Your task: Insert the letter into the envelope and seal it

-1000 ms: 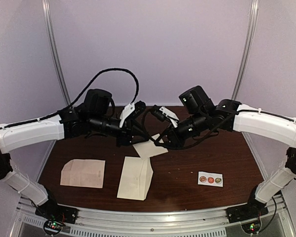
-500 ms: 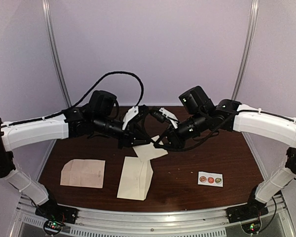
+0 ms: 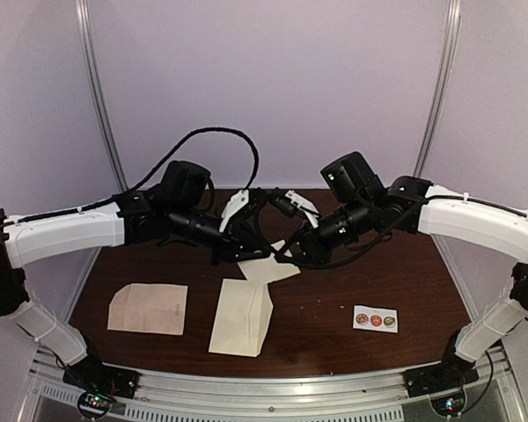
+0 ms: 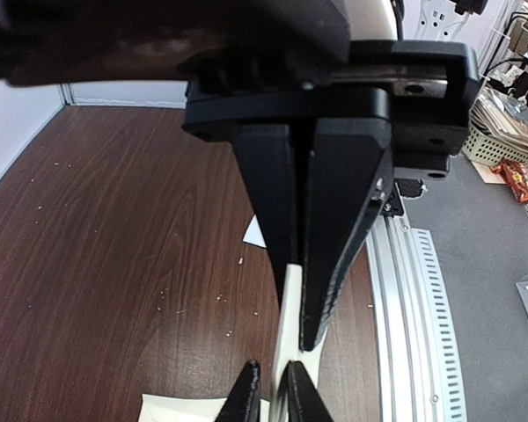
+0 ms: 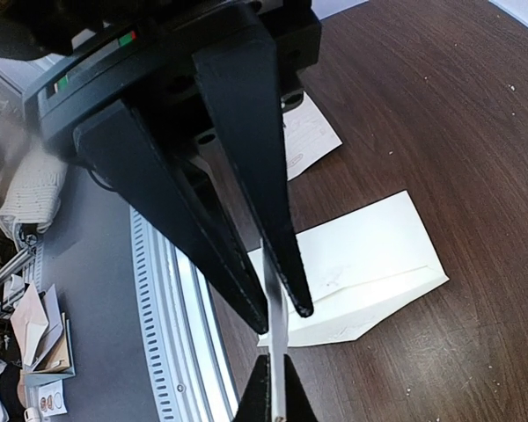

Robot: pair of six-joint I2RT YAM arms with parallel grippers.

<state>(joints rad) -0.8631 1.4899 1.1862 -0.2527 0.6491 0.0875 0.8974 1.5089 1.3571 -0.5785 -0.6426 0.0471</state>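
Note:
The letter (image 3: 268, 268), a folded cream sheet, hangs in the air between both grippers above the table's middle. My left gripper (image 3: 253, 251) is shut on it; in the left wrist view (image 4: 297, 303) the sheet (image 4: 290, 308) runs edge-on between the closed fingers. My right gripper (image 3: 286, 253) faces it, its jaws a little apart around the same sheet (image 5: 279, 338), as the right wrist view (image 5: 282, 318) shows. The cream envelope (image 3: 242, 316) lies flat on the table below, nearer the front, and shows in the right wrist view (image 5: 370, 264).
A pinkish creased sheet (image 3: 148, 308) lies at the front left. A small white strip of round stickers (image 3: 375, 318) lies at the front right. The aluminium rail (image 3: 273, 382) runs along the table's near edge.
My left arm has barely moved, but its gripper has closed on the letter beside the right gripper. The right arm has barely moved. The envelope lies where it was.

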